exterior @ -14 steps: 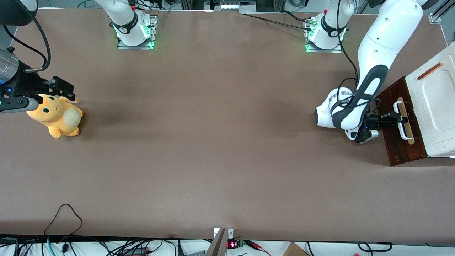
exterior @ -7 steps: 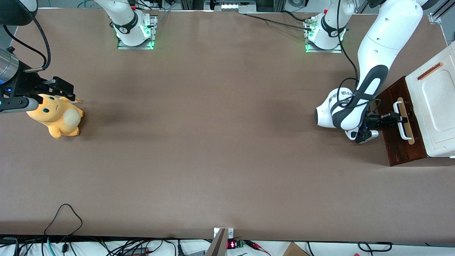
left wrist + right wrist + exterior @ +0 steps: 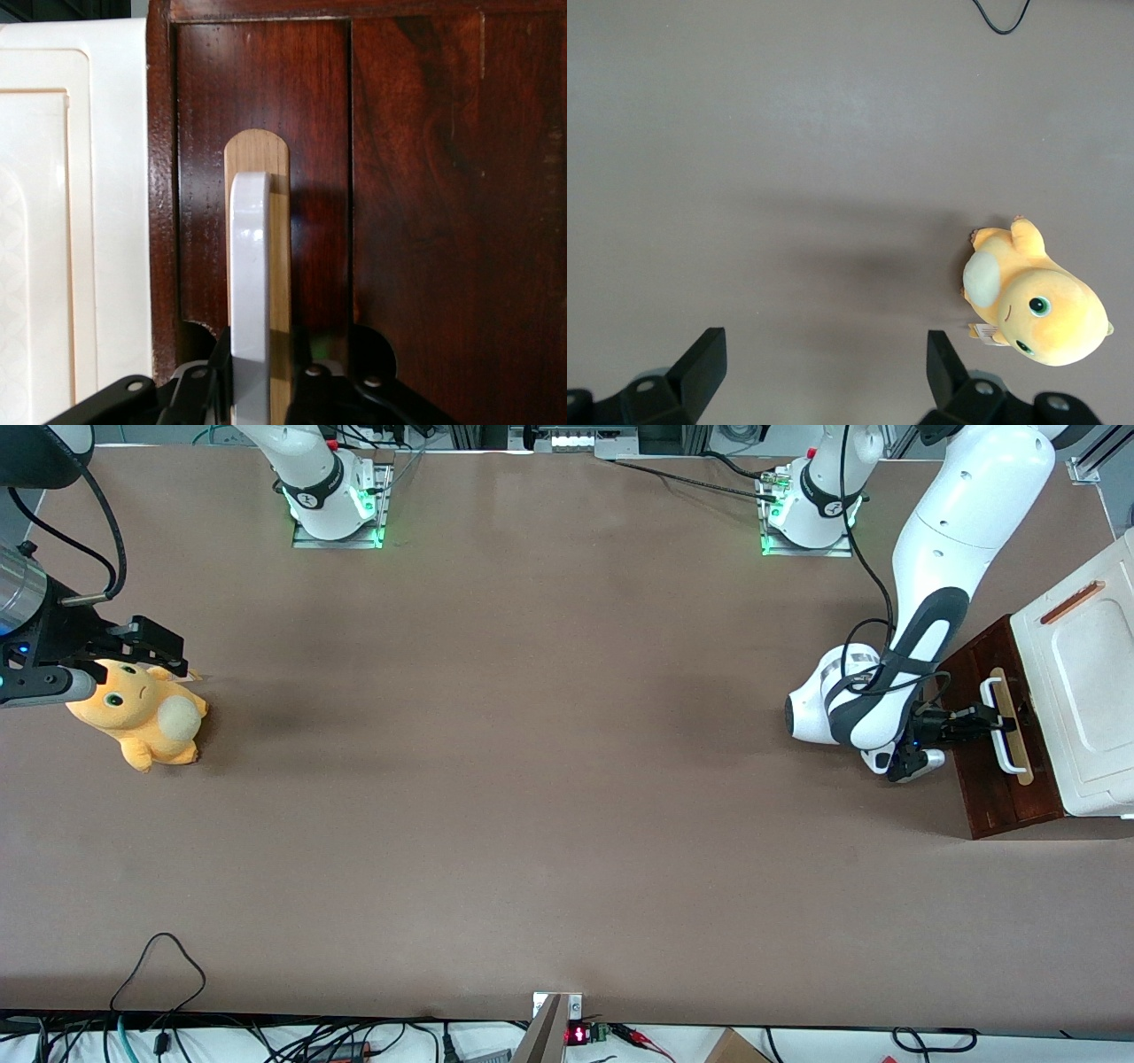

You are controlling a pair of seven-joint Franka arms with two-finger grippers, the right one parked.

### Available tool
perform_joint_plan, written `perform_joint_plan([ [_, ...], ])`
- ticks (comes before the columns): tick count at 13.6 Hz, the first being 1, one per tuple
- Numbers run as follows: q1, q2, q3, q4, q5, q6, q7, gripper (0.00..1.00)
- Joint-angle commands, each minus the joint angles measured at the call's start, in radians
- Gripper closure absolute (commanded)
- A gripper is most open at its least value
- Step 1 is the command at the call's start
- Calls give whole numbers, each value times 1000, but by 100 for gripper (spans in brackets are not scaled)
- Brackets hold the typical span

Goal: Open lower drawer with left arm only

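Observation:
The lower drawer (image 3: 992, 779) has a dark red-brown front (image 3: 416, 195) with a white bar handle (image 3: 251, 266) on a pale wood strip. It sits under the white cabinet top (image 3: 1085, 691) at the working arm's end of the table. The left arm (image 3: 930, 602) reaches down to it. Its gripper (image 3: 990, 719) is at the handle (image 3: 1001, 735), one finger on each side of the bar. One finger (image 3: 213, 363) lies against the bar. A thin strip of pale wood shows between the bar and the other finger (image 3: 310, 376). The gripper (image 3: 261, 372) looks open.
A yellow plush toy (image 3: 142, 713) lies at the parked arm's end of the table. The two arm bases (image 3: 337, 500) (image 3: 811, 509) stand along the edge farthest from the front camera. Cables run along the near edge.
Almost nothing differs. The arm and gripper stay at the handle, and the drawer front has not moved.

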Motion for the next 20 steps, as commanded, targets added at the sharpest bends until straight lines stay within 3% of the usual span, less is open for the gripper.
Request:
perform_joint_plan([
  [1,5,7,-3,6,12,-13,-10,75],
  [6,5,5,-3,6,12,-18,-14,77],
  [10,4,4,-4,7,12,-35,-32,96],
  [14,-1,4,-15,9,10,-36,-33,98],
  [20,-15,11,-107,15,-28,-86,-59,100],
])
